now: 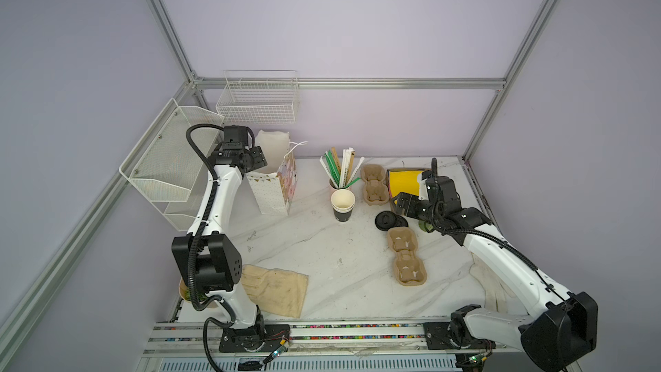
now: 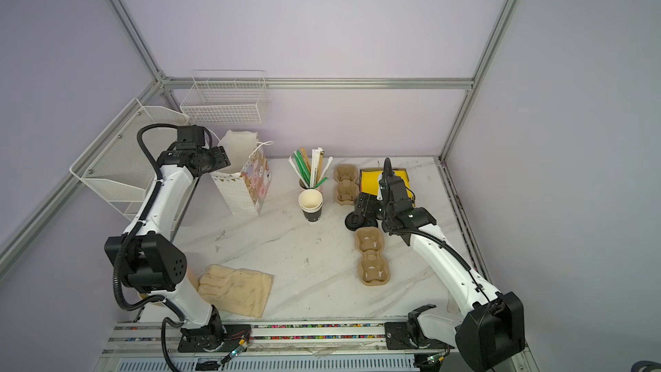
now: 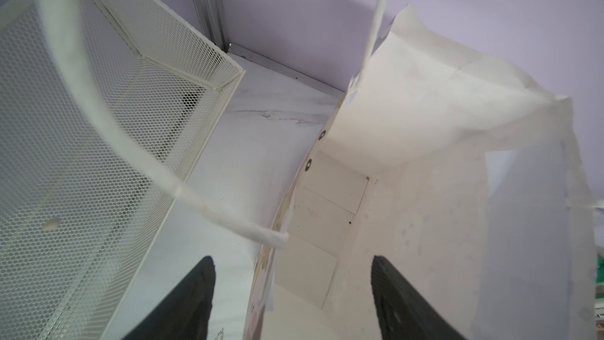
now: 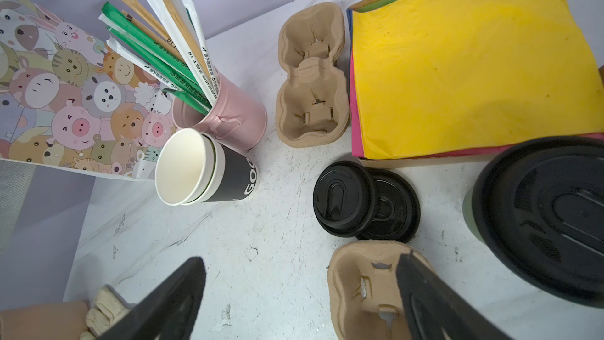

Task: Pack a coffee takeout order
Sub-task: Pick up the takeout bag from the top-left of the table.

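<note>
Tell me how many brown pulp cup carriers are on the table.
2. The back carrier lies beside the yellow paper; the front carrier lies by the loose black lids. The back one may be a nested stack.

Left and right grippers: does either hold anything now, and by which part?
Nothing is held. The left gripper is open, its fingers astride the paper bag wall; the right gripper hangs open above the table.

Bare tabletop (image 1: pixel 339 245) between glove (image 1: pixel 279 289) and cup carrier (image 1: pixel 407 257); lids (image 1: pixel 388 221) crowd behind.
</note>
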`<state>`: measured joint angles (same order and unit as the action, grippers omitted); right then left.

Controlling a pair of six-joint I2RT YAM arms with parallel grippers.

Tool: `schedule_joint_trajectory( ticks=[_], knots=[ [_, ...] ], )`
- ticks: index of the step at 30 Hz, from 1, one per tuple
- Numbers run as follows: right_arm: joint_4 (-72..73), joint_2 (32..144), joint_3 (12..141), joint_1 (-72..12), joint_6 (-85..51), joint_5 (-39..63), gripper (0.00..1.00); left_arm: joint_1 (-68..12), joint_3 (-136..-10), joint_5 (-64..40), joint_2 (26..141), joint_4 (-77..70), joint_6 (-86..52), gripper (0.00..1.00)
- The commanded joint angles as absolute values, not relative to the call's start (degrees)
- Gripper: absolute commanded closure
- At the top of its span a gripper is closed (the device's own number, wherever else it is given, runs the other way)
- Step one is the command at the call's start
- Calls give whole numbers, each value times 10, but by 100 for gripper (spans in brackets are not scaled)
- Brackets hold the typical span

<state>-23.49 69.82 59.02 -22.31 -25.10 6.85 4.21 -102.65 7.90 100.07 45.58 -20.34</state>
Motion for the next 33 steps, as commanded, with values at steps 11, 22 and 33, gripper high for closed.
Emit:
schedule_joint_trajectory(
  ticks=[11, 22, 33],
  knots=[
    [-221, 710, 588, -234, -251, 72, 7, 44, -1111, 71, 1021, 465, -197, 40],
    [-217, 713, 584, -241, -256, 74, 8, 44, -1121, 67, 1027, 468, -199, 53],
    [-219, 714, 584, -245, -257, 71, 8, 45, -1126, 69, 1026, 474, -198, 75]
  ],
)
